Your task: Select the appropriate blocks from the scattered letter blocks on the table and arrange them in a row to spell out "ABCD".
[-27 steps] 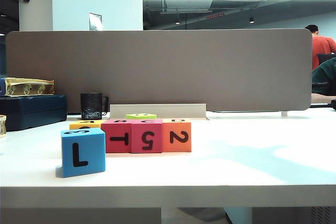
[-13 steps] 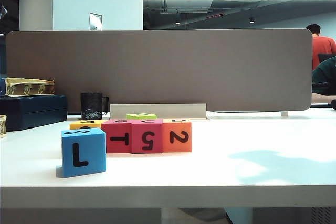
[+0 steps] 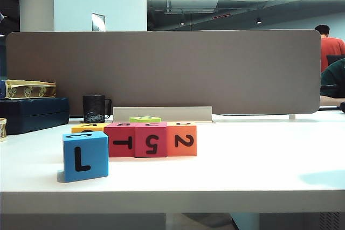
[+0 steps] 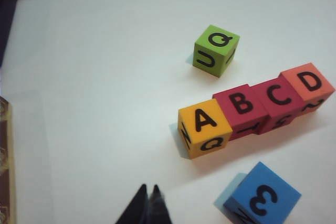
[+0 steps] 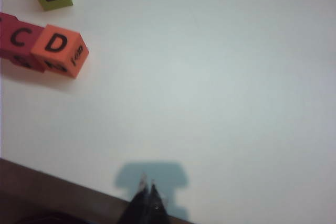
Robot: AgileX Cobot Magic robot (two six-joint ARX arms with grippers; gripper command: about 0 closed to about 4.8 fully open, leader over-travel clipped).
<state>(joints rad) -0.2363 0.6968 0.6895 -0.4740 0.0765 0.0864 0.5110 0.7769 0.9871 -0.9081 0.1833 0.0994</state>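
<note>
Left wrist view shows our 4 blocks point(image 4: 252, 108) touching, spelling ABCD, so we keep the left tool point(image 4: 148, 203) and right tool point(image 5: 147, 199) pinched together, empty, clear of that row.

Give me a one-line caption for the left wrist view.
Four blocks spell ABCD on the table; green cube and blue cube aside; left gripper shut above.

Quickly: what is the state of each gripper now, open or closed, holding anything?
Left gripper: closed, empty, above the table near the blue cube.
Right gripper: closed, empty, over the table's edge.
</note>
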